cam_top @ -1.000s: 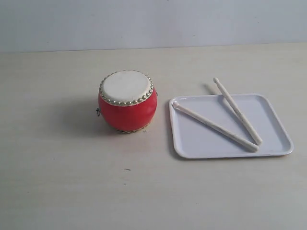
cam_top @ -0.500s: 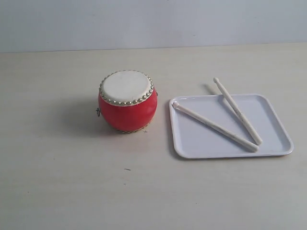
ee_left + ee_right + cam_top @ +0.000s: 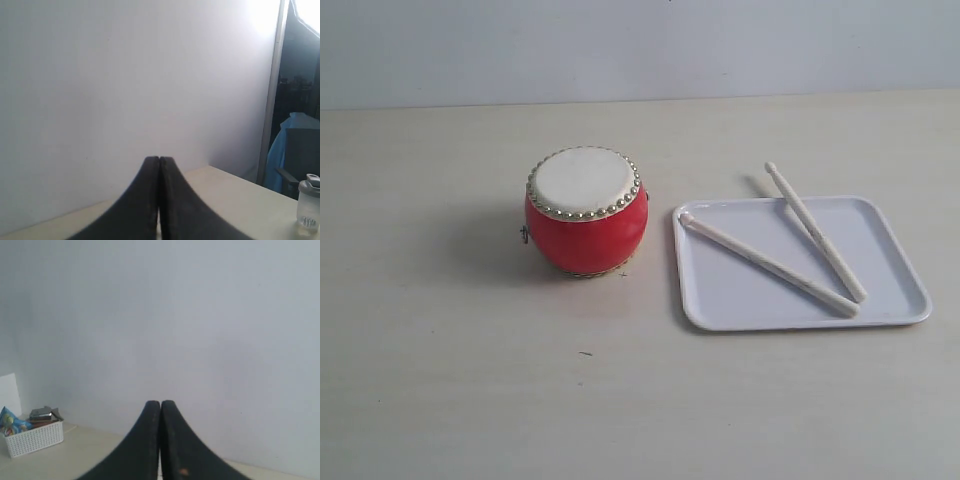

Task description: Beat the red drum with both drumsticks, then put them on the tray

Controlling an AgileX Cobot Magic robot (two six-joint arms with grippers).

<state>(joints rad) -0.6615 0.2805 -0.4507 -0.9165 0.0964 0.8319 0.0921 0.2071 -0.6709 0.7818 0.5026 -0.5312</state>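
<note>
Neither arm shows in the exterior view. In the left wrist view, the left jaws are pressed fully together, their two black fingers (image 3: 145, 205) meeting along one thin seam with nothing between them. They point out roughly level toward a plain white wall, not down at the work. A pale surface (image 3: 235, 195) runs beneath them, and a clear lidded bottle (image 3: 308, 202) stands at its edge. The right jaws are the same: the fingers (image 3: 172, 445) are closed flat against each other, empty, and aimed at the bare wall. A white basket (image 3: 34, 438) of packets sits off to one side.

In the exterior view, the red drum (image 3: 586, 212) stands upright on the surface (image 3: 470, 390), skin side up. It is at 9 o'clock from the tray (image 3: 720, 295), with a narrow strip of bare surface between them. Both drumsticks rest on the tray in a V. One drumstick (image 3: 770, 266) runs from the tray's 10 o'clock corner to about 5 o'clock. The other drumstick (image 3: 817, 233) has its tip past the far rim at about 12 o'clock, and its butt lies just beside the first stick's butt. I cannot tell whether the two butts touch.
</note>
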